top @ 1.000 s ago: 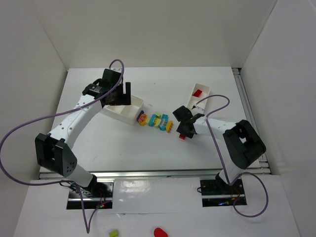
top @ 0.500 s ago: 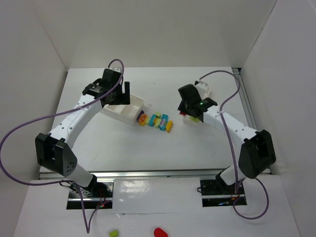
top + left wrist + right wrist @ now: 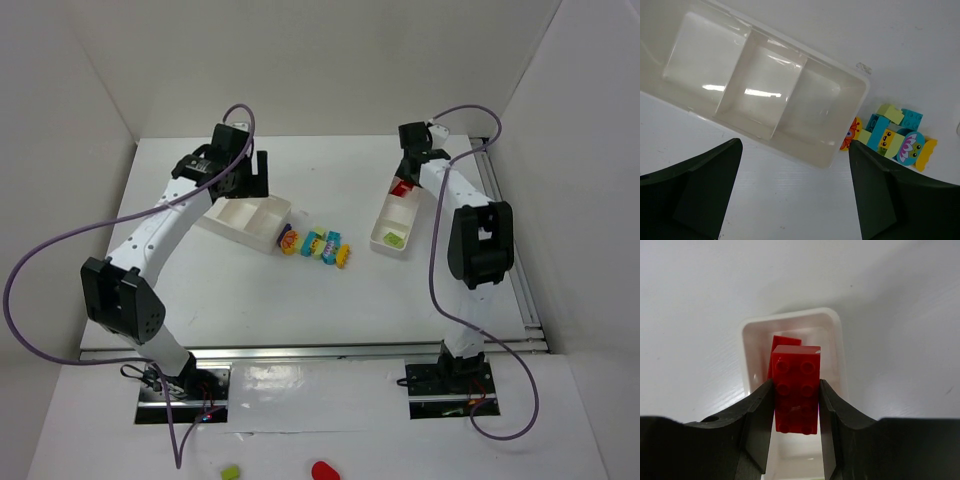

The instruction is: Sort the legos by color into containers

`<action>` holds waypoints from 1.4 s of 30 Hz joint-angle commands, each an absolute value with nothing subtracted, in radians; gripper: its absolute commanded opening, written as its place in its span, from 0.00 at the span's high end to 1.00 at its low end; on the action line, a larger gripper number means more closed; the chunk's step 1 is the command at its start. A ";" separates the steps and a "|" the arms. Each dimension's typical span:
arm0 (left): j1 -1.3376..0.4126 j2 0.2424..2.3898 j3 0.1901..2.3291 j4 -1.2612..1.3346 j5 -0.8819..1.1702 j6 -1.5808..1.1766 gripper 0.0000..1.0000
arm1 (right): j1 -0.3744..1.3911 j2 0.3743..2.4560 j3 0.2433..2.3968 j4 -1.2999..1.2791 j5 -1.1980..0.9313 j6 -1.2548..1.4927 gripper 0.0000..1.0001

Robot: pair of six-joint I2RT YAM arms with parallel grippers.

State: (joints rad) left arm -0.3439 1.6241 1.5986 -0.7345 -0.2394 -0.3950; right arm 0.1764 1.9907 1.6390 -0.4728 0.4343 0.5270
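Observation:
My right gripper (image 3: 796,407) is shut on a red lego brick (image 3: 796,382) and holds it over the far end compartment of the narrow white tray (image 3: 790,316), where another red brick (image 3: 785,341) lies. In the top view the right gripper (image 3: 405,175) is over that tray (image 3: 383,215), which also holds a lime green brick (image 3: 394,239) at its near end. My left gripper (image 3: 795,192) is open and empty, above the table beside the wider white tray (image 3: 760,90), whose three compartments are empty. A cluster of mixed bricks (image 3: 315,245) lies between the trays.
The brick cluster (image 3: 890,137) sits just off the wide tray's right corner. White walls enclose the table at the back and both sides. A metal rail (image 3: 500,220) runs along the table's right edge.
My right arm has swung from the table middle up to the far end of the narrow tray, carrying the red brick. My left gripper has shifted slightly toward the back.

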 commanded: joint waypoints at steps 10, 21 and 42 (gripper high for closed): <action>-0.359 1.641 1.664 -0.764 -0.264 -0.377 0.01 | 0.167 1.936 1.678 -0.457 0.411 0.459 0.39; -0.368 1.589 1.598 -0.755 -0.255 -0.396 0.05 | 0.422 1.568 1.198 -0.376 0.097 0.353 0.26; -0.368 1.562 1.453 -0.746 -0.046 -0.436 0.09 | 0.649 1.919 1.413 -0.581 0.195 0.376 0.15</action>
